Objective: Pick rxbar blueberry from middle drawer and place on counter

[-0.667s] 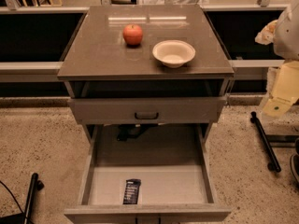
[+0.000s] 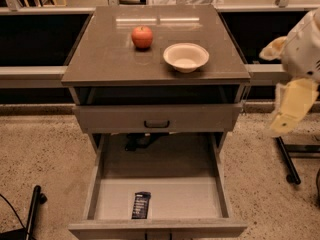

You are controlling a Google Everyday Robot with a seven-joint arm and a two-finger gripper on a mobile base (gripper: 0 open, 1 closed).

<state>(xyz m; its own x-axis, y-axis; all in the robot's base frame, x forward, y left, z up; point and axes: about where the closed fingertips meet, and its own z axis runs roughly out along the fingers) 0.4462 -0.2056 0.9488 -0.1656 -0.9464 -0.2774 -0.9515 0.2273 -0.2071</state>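
The rxbar blueberry, a dark bar with white lettering, lies flat on the floor of the open middle drawer, near its front wall and left of centre. The counter is the glossy grey-brown top of the cabinet. My gripper hangs at the far right of the view, beside the cabinet and above the height of the counter top. It is well away from the bar and holds nothing that I can see.
A red apple and a white bowl stand on the counter. The shut drawer front with a black handle sits above the open drawer. A black stand leg is on the floor at right, and another black leg at lower left.
My arm at the right edge has shifted slightly down and to the left. The bar, apple, bowl and drawer have not moved.
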